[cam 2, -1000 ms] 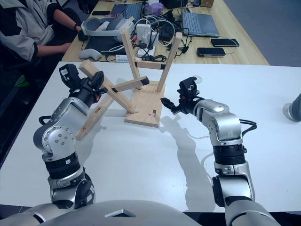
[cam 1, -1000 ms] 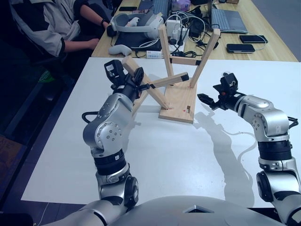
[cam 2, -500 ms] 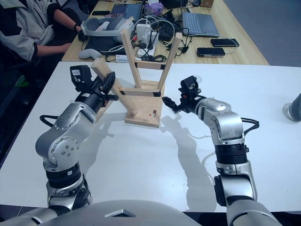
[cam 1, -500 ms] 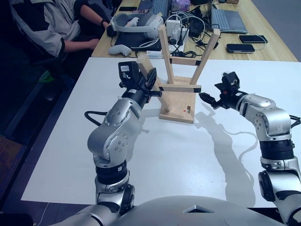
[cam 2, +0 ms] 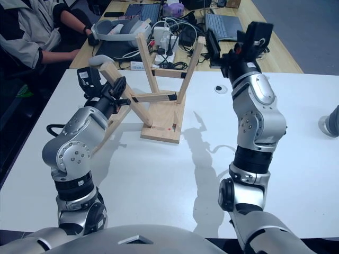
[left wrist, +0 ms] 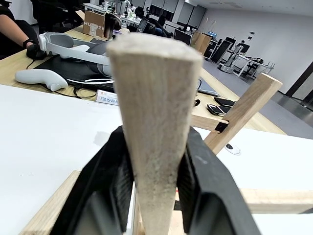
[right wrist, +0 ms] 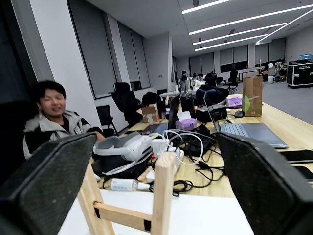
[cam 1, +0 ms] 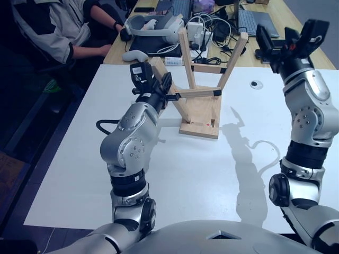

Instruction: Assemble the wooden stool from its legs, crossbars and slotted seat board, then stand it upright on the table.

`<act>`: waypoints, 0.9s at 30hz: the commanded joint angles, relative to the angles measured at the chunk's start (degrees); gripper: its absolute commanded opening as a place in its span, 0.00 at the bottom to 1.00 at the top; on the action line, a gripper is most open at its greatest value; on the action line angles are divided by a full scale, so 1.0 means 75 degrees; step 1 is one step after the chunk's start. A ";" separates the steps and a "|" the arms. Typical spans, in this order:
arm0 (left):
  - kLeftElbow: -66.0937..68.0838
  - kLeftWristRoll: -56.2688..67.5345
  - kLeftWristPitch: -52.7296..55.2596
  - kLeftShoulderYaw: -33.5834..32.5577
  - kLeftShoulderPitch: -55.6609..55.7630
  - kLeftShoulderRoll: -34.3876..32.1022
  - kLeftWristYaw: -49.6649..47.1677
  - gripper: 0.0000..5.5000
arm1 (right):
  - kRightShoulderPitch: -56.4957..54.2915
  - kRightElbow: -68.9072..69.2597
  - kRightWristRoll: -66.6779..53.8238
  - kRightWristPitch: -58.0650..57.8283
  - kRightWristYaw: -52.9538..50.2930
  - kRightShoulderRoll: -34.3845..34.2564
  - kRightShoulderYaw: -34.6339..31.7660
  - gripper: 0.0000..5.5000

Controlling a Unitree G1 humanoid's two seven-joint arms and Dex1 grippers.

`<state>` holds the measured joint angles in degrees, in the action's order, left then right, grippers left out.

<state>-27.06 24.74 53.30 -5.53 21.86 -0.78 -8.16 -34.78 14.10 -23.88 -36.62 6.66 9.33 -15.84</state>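
Pale raw wood, eye view: seat (cam 1: 200, 120) face-down on white surface (cam 1: 212, 180), two square legs (cam 1: 185, 53) standing up; left claw (cam 1: 161, 88) pinches tilted third leg (cam 1: 180, 108) with crossbar (cam 1: 198, 94); if skewed, it may jam in the slot or tip the seat | left wrist: matte black pads (left wrist: 110, 186) clamp the leg's squared end | right wrist: right claw (right wrist: 156, 171) spread wide, empty, raised apart from stool

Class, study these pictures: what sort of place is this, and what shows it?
Probably an open-plan office or lab: a laptop and headset on the wooden desk, office chairs, and long strip lights overhead.
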 commanded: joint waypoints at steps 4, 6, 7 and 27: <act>-0.0434 -0.0109 0.0758 0.0295 -0.0556 -0.0360 0.0161 0.19 | 0.1847 0.3375 -0.0976 -0.0762 -0.0374 0.0034 -0.0132 0.83; -0.0567 -0.0122 0.0984 0.0343 -0.0657 -0.0344 0.0151 0.19 | 0.2673 0.4178 -0.0972 -0.0777 -0.0276 0.0222 0.0058 0.83; -0.0608 -0.0132 0.1055 0.0343 -0.0698 -0.0341 0.0149 0.19 | 0.2973 0.4443 -0.0935 -0.0744 -0.0229 0.0303 0.0142 0.83; -0.0547 -0.0317 0.0059 -0.0422 0.1250 -0.0290 0.0278 0.40 | 0.3939 0.4744 -0.0880 -0.0092 0.0037 0.0582 0.0697 0.83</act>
<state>-31.73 22.37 54.68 -7.11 28.07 -2.82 -5.58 -5.49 49.68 -30.09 -37.59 6.78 13.10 -11.11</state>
